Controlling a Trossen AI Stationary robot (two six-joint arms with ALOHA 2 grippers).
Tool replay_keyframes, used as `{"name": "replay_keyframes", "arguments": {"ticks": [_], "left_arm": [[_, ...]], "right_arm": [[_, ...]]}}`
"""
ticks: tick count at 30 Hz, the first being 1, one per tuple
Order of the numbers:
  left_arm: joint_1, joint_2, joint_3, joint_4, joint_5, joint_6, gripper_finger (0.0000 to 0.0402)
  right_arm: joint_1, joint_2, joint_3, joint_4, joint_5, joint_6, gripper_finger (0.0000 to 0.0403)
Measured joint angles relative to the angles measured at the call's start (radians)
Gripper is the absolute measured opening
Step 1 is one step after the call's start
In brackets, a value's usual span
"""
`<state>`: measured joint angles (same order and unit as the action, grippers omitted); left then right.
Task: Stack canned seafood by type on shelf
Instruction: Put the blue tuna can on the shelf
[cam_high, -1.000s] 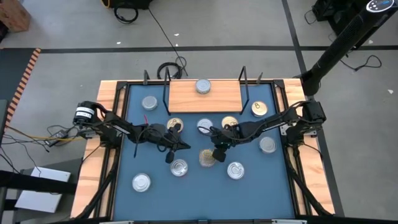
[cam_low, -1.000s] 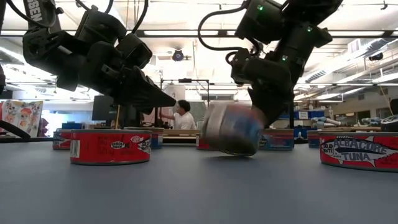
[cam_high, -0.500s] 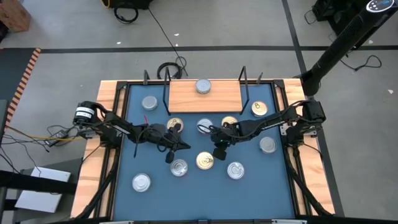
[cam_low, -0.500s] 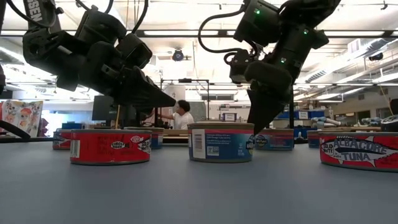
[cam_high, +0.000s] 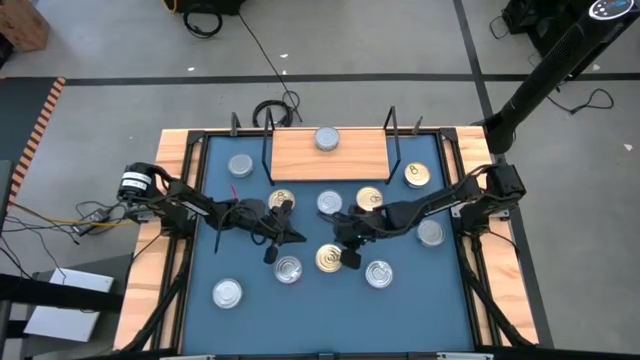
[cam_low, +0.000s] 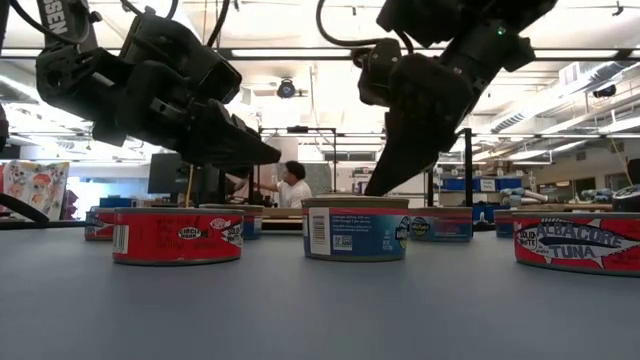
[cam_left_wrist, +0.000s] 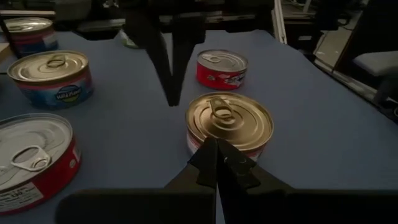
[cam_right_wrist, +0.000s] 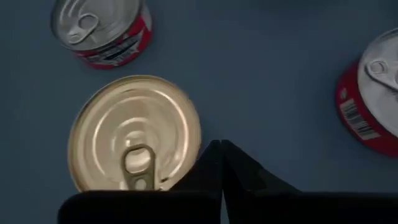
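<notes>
Hovering my right gripper (cam_high: 349, 254), jaws pinched shut and empty, just beside the gold-topped tin (cam_high: 327, 260) mid-desk, I judge they must open wide before straddling it; left gripper (cam_high: 275, 243) waits shut.

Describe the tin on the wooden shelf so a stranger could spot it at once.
Look to the far edge of the blue table, where a pale wooden shelf sits between black wire uprights. One silver-topped tin rests on it, near the middle. Every other tin lies down on the blue surface.
</notes>
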<state>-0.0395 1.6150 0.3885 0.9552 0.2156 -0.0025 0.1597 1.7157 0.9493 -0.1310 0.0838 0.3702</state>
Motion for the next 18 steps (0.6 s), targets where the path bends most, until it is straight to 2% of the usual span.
{"name": "replay_keyframes", "arguments": {"ticks": [6, 9, 18], "left_arm": [[0.000, 0.000, 0.000, 0.009, 0.059, 0.013, 0.0005], [0.000, 0.000, 0.000, 0.016, 0.061, 0.014, 0.0005], [0.000, 0.000, 0.000, 0.020, 0.060, 0.018, 0.0005]], "right_arm": [[0.017, -0.001, -0.042, 0.072, -0.018, 0.000, 0.0005], [0.016, -0.002, -0.071, 0.131, -0.034, 0.011, 0.0006], [0.016, -0.002, -0.071, 0.151, -0.034, 0.012, 0.0007]]}}
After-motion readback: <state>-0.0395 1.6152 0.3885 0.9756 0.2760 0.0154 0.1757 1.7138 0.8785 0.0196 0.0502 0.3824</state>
